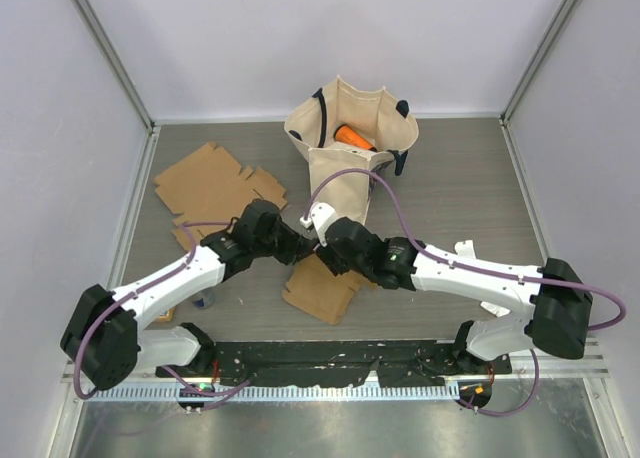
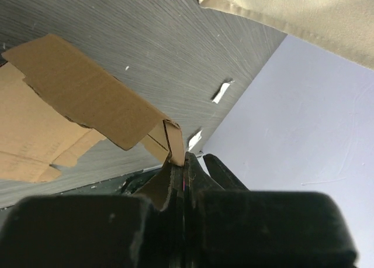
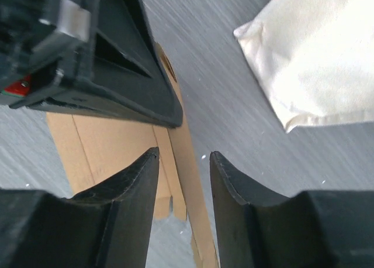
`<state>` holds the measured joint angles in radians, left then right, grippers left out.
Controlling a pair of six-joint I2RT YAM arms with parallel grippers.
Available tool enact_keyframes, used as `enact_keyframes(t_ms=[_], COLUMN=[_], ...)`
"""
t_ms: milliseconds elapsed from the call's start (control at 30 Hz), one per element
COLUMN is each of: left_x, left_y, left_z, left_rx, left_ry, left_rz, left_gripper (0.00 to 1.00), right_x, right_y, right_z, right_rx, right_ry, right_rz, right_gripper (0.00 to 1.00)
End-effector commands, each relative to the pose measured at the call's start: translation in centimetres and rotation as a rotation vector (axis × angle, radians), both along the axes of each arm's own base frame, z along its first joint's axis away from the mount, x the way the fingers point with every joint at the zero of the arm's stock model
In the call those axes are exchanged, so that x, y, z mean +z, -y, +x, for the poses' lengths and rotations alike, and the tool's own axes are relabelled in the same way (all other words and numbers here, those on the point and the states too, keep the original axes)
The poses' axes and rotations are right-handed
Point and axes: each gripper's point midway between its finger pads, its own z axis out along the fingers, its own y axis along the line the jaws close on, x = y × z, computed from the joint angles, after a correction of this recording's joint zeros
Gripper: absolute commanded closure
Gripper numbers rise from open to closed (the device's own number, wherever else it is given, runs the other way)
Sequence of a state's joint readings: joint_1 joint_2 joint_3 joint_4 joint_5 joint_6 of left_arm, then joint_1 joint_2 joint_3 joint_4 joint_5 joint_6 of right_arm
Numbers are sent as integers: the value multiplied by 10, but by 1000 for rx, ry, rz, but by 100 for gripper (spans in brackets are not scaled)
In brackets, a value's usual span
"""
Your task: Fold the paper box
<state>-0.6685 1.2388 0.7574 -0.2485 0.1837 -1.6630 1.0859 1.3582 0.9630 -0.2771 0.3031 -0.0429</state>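
cream bag (image 1: 340, 173) | standing open | orange object (image 1: 354, 137) inside | grey table (image 1: 465, 183)

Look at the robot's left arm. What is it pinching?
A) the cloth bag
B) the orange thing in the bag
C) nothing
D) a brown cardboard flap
D: in the left wrist view, the left gripper is shut on a folded flap of the paper box.

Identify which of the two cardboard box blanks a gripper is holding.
The near cardboard blank: the left gripper is shut on its flap. The far-left cardboard blank lies flat and untouched.
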Motion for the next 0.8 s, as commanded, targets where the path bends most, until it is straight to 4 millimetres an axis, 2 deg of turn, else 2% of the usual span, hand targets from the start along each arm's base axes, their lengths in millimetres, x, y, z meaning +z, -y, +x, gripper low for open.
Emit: enact_keyframes(t_ms=[0, 67, 100, 167, 233, 267, 300, 333, 367, 400, 467, 500, 533, 567, 600, 700, 767], left_x=[20, 21, 20, 19, 14, 15, 15, 15, 17, 21, 31, 30, 33, 43, 36, 33, 32], left_y=[-3, -4, -4, -4, -4, -3, -4, -4, -5, -6, -5, -6, -6, -5, -7, -7, -2], left_z=[9, 10, 11, 11, 11, 13, 15, 16, 18, 21, 26, 24, 25, 26, 24, 22, 21], left_rx=[16, 26, 27, 28, 33, 38, 48, 56, 61, 76, 88, 92, 97, 103, 109, 105, 76], left_ry=[158, 173, 184, 190, 196, 207, 221, 233, 252, 287, 334, 350, 369, 414, 410, 411, 412], left_rz=[-40, -58, -65, -67, -74, -84, -96, -102, -109, -121, -148, -158, -177, -220, -221, -233, -243], left_gripper=[100, 100, 100, 100, 100, 100, 100, 100, 100, 100, 100, 100, 100, 100, 100, 100, 100], right_x=[27, 26, 35, 40, 43, 50, 41, 58, 75, 62, 85, 69, 71, 75, 71, 63, 48], right_y=[10, 20, 23, 27, 30, 26, 29, 33, 25, 30, 30, 32, 32, 31, 30, 24, 23], right_z=[-13, -22, -27, -33, -40, -39, -41, -44, -41, -44, -41, -41, -39, -38, -38, -34, -31], right_rx=[-228, -339, -356, -415, -491, -505, -587, -603, -609, -640, -688, -713, -727, -720, -722, -745, -789], right_ry=[-155, -243, -263, -315, -422, -452, -531, -565, -603, -642, -742, -770, -797, -808, -832, -908, -956], right_rz=[153, 204, 250, 325, 465, 549, 629, 752, 902, 960, 1222, 1241, 1288, 1331, 1353, 1451, 1498], right_gripper=[53, 53, 53, 50, 49, 49, 49, 48, 48, 44, 37, 35, 35, 35, 35, 36, 38])
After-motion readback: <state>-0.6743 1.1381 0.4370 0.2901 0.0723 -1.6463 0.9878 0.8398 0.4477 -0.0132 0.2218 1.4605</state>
